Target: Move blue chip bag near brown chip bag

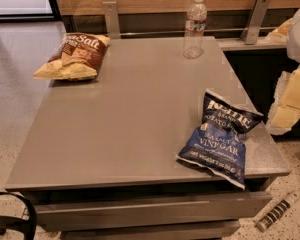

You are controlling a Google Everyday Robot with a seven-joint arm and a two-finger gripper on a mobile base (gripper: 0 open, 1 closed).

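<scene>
The blue chip bag (220, 136) lies at the table's front right corner, its lower edge hanging slightly over the front edge. The brown chip bag (75, 56), with a pale yellow lower part, lies at the far left of the table. They are a wide stretch of tabletop apart. My arm shows as pale, blocky parts at the right edge of the view. The gripper (290, 104) is there, off the table's right side, right of and slightly above the blue bag, touching neither bag.
A clear plastic water bottle (195, 26) stands upright at the table's back centre-right. The grey table (130, 114) has a wooden wall with metal brackets behind it. A black curved object (15, 216) sits at the bottom left. A ribbed strip (280, 211) lies on the floor at the bottom right.
</scene>
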